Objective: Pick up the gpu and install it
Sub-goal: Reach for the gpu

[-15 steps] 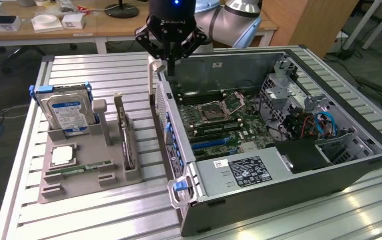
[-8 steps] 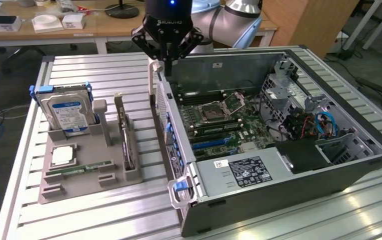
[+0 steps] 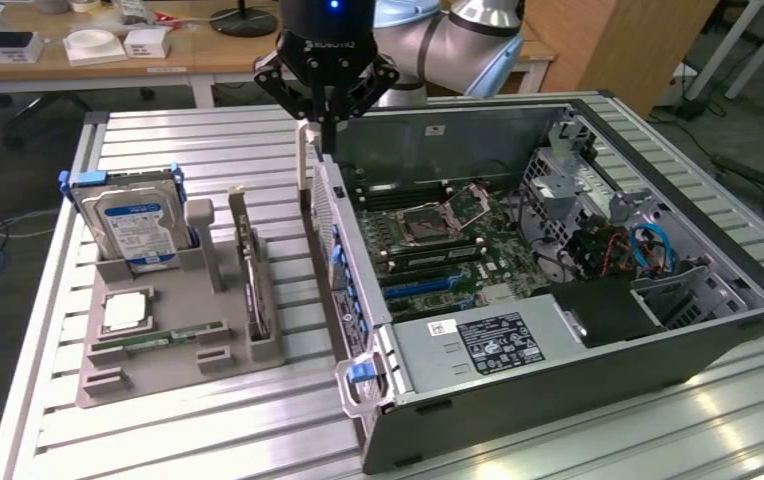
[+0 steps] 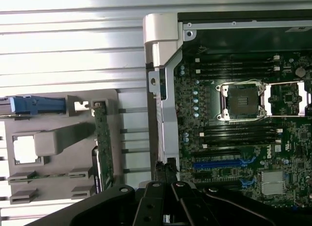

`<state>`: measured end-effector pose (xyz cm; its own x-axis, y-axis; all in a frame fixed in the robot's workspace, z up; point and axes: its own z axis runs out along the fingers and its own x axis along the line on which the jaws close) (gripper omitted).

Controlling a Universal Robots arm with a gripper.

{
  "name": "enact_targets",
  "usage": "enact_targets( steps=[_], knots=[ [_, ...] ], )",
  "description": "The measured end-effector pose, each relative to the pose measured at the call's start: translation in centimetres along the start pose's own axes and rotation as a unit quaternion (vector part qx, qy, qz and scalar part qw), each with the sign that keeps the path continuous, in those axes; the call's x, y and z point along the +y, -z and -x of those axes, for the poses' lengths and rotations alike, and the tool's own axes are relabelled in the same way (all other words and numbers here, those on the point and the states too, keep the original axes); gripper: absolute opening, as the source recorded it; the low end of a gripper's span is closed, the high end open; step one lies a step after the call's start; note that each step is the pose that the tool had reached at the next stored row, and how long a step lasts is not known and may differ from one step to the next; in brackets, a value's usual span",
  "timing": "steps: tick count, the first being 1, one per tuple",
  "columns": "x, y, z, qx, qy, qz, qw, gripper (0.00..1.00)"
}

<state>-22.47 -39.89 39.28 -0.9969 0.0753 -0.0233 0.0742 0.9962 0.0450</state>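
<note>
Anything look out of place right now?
One thing: the gripper hangs over the computer case, at its wall facing the grey holder, jaws shut and apparently empty, while the gpu stands untouched in that holder. Nothing looks spilled or damaged.

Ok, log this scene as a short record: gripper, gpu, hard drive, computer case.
gripper: black gripper, shut, over the case wall beside the tray
gpu: thin dark card with silver bracket, on edge in grey plastic tray
hard drive: boxy blue-labelled hard drive, upright in that tray
case: open dark metal computer case, green motherboard exposed
</note>
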Motion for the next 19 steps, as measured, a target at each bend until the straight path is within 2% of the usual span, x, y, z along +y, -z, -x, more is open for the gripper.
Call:
enact_targets(
  steps=[19],
  knots=[
    [-0.13, 0.05, -1.8, 0.0000, 0.000, 0.0000, 1.0000, 0.10]
  ],
)
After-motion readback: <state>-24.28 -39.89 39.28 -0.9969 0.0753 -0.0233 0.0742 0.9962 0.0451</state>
